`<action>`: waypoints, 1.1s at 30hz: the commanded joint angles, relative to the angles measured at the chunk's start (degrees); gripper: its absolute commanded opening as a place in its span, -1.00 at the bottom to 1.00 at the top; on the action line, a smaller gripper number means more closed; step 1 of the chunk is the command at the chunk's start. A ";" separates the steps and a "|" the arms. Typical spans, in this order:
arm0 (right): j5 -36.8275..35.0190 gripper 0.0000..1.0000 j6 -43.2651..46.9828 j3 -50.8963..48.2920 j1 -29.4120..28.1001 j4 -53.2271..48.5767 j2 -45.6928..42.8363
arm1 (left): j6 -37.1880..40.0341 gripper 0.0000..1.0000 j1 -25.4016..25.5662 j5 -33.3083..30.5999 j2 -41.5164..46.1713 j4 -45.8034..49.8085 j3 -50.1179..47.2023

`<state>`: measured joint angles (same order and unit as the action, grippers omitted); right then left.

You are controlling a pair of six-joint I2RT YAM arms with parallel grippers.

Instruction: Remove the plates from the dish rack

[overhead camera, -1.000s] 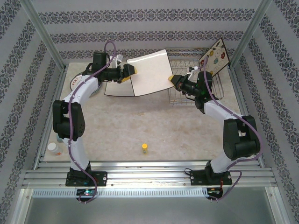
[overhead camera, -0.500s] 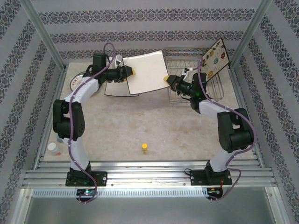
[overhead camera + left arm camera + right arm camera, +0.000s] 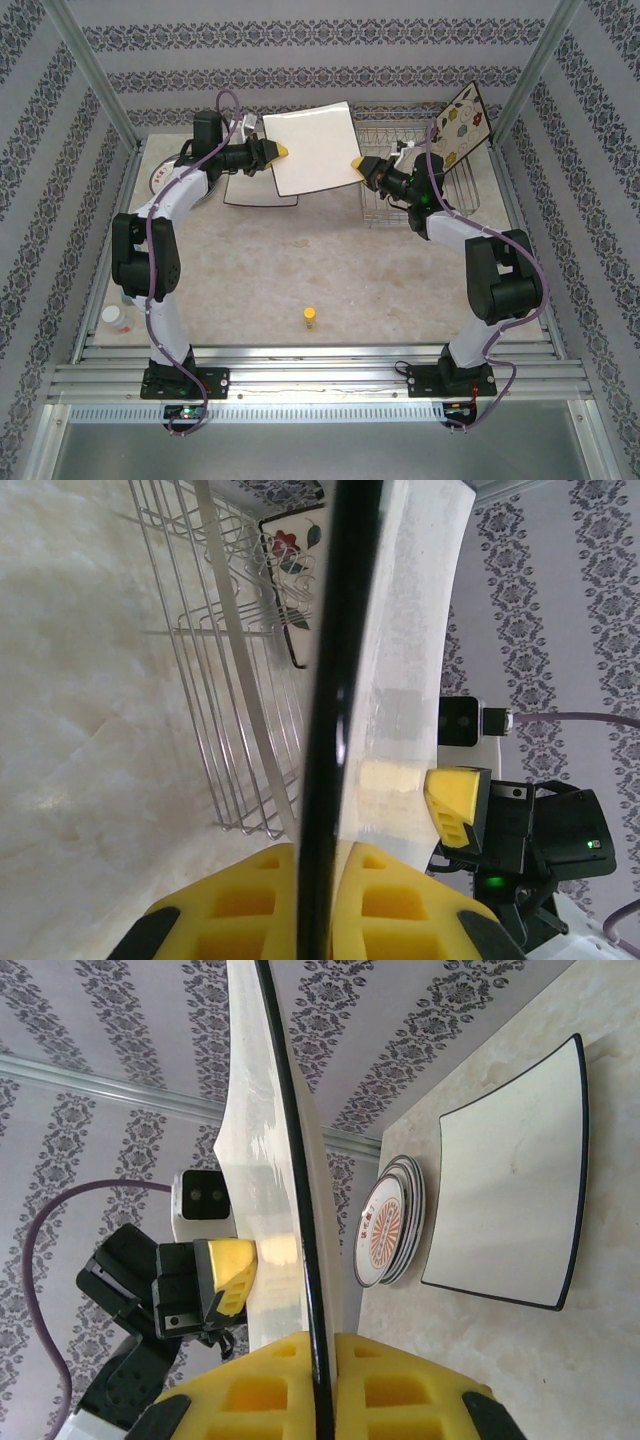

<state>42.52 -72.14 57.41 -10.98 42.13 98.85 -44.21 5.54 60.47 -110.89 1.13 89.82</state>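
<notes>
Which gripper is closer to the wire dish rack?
Right. The right gripper sits at the dish rack's left edge; the left gripper is farther left, on the opposite side of the square plate both are gripping.

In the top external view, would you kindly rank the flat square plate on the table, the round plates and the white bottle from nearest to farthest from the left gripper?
From the left gripper, holding the raised square plate:
1. flat square plate, just below.
2. round plates, at the far left.
3. white bottle, near-left corner.
</notes>
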 commanded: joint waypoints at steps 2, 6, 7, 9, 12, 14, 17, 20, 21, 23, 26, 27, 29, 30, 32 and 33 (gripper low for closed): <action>0.45 -0.29 1.44 4.53 0.25 4.57 -1.47 | -1.30 -1.00 1.29 1.92 0.53 -8.46 -1.00; 0.63 0.56 2.81 5.51 1.26 0.78 -1.55 | -3.72 -1.00 0.96 1.67 0.65 -11.67 -1.58; 0.71 0.66 3.51 5.77 1.52 -1.40 -1.64 | -5.00 -1.00 0.76 1.59 0.67 -13.12 -1.87; 0.81 0.83 5.30 6.56 2.10 -5.37 -2.17 | -7.78 -1.00 0.22 1.49 0.68 -16.88 -2.76; -0.16 0.96 12.47 8.84 3.27 -17.66 -4.51 | -10.67 -1.00 -0.44 1.32 0.97 -20.74 -3.44; -1.44 0.96 18.46 11.27 4.49 -27.66 -6.21 | -10.86 -1.00 -0.75 0.83 1.64 -20.99 -3.60; -6.12 0.96 30.85 17.79 5.77 -47.74 -7.98 | -10.25 -1.00 -1.22 -0.64 3.22 -20.09 -3.69; -13.13 0.96 42.20 24.13 6.50 -64.67 -8.89 | -9.98 -1.00 -1.76 -5.67 6.14 -20.03 -5.65; -16.29 0.96 45.69 26.27 6.48 -69.72 -8.89 | -9.89 -1.00 -1.84 -8.17 7.27 -20.06 -6.54; -22.65 0.96 51.87 30.61 6.72 -78.61 -8.78 | -9.79 -1.00 -1.94 -15.51 10.29 -20.32 -9.16; -34.16 0.96 60.02 38.00 6.55 -92.10 -7.03 | -11.53 -1.00 -1.85 -26.10 13.73 -22.83 -13.65; -37.50 0.96 62.05 40.10 6.51 -95.85 -6.09 | -12.44 -1.00 -1.92 -29.17 14.50 -23.92 -15.19; -43.26 0.95 65.14 44.64 6.93 -101.67 -4.41 | -15.06 -1.00 -1.77 -37.52 16.42 -27.83 -19.98; -44.43 0.96 65.74 46.14 7.34 -103.59 -4.12 | -16.15 -1.00 -1.69 -40.33 16.91 -29.39 -21.76; -46.77 0.96 66.72 47.83 7.98 -106.05 -4.18 | -18.77 -1.00 -1.12 -46.95 17.70 -33.13 -25.43; -47.25 0.96 66.89 48.38 8.20 -106.62 -4.44 | -19.68 -1.00 -0.78 -49.24 17.73 -34.66 -26.83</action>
<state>4.05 -11.38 103.33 -3.68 -53.10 93.62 -58.52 4.43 23.33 -96.23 -16.99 64.66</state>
